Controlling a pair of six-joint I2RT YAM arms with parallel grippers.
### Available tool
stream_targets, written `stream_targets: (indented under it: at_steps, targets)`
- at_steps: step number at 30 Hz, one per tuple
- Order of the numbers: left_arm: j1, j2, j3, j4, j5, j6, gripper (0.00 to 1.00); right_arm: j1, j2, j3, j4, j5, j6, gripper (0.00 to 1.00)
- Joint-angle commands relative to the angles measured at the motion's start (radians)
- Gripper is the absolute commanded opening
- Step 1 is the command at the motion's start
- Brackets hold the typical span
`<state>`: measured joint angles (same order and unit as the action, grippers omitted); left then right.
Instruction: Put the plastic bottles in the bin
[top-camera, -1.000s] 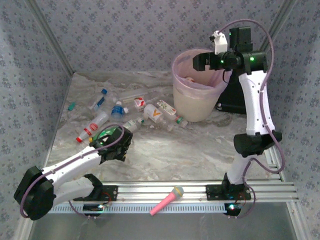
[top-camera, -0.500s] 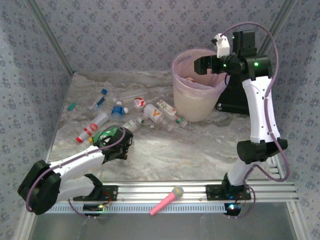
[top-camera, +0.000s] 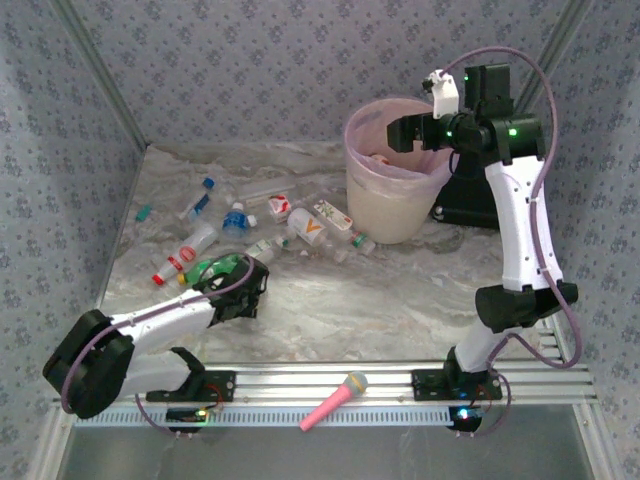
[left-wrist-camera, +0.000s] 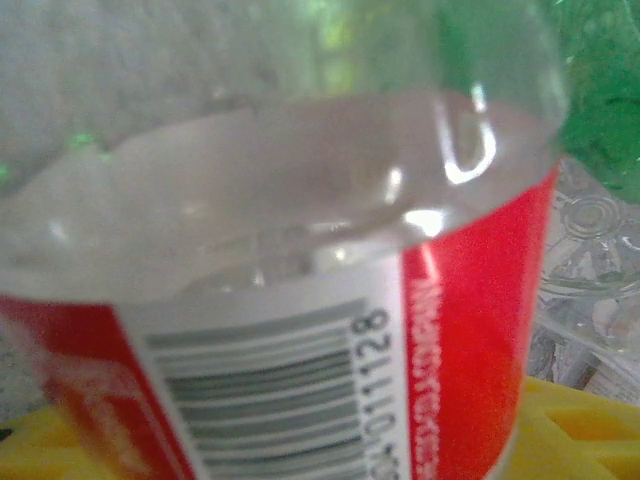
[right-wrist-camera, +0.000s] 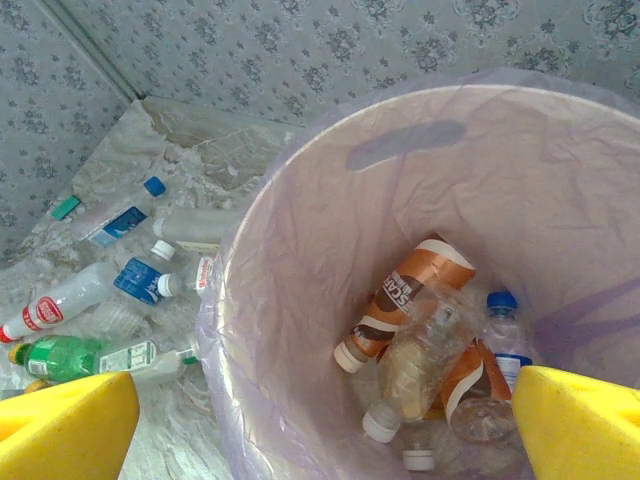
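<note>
A clear plastic bottle with a red label and barcode (left-wrist-camera: 330, 330) sits very close in the left wrist view, lying between my left gripper's yellow pads (left-wrist-camera: 590, 430). Whether the pads press on it is unclear. From above, my left gripper (top-camera: 243, 285) sits low beside a green bottle (top-camera: 215, 268) and a red-labelled bottle (top-camera: 180, 262). Several more bottles (top-camera: 308, 228) lie scattered behind it. My right gripper (top-camera: 408, 130) hangs open over the bin (top-camera: 385, 205) with nothing between its fingers (right-wrist-camera: 60, 425). The bin's pink liner (right-wrist-camera: 400, 160) holds several bottles, among them an orange-labelled one (right-wrist-camera: 415, 290).
A pink toy microphone (top-camera: 335, 398) lies on the front rail between the arm bases. A black box (top-camera: 470, 200) stands behind and right of the bin. A small teal object (top-camera: 144, 212) lies near the left wall. Patterned walls close in the back and both sides.
The left arm has moved lower, with its gripper staying at the bottles by the green one. The right arm's upper part has shifted slightly right above the bin.
</note>
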<state>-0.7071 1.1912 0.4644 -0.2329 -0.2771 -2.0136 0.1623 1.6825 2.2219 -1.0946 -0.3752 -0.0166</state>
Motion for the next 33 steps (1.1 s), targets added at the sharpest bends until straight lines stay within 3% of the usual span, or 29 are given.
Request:
stream_targets:
  at_steps: [1, 11, 13, 17, 22, 25, 29, 33]
  targets:
    - [0.004, -0.029, -0.014, -0.012, -0.007, -0.034, 0.66, 0.004, -0.023, -0.009, 0.006, 0.009, -0.004, 0.97]
    - [-0.010, -0.167, 0.070, -0.210, -0.117, 0.103, 0.61, 0.004, -0.099, -0.077, 0.066, -0.039, 0.045, 0.97]
    - [-0.012, -0.191, 0.098, -0.192, -0.150, 0.224, 0.50, 0.003, -0.129, -0.113, 0.089, -0.056, 0.066, 0.97]
    - [0.024, -0.194, 0.200, -0.123, -0.121, 0.563, 0.44, 0.002, -0.198, -0.203, 0.133, -0.103, 0.112, 0.96]
    - [0.084, -0.127, 0.355, -0.069, 0.039, 0.944, 0.34, 0.021, -0.271, -0.325, 0.219, -0.185, 0.162, 0.96]
    - [0.116, -0.063, 0.452, -0.064, 0.154, 1.141, 0.30, 0.111, -0.264, -0.332, 0.232, -0.156, 0.135, 0.96]
    - [0.158, -0.031, 0.515, 0.007, 0.325, 1.273, 0.15, 0.216, -0.222, -0.304, 0.239, -0.165, 0.120, 0.95]
    - [0.244, -0.006, 0.519, 0.161, 0.607, 1.316, 0.00, 0.268, -0.150, -0.251, 0.260, -0.253, 0.142, 0.85]
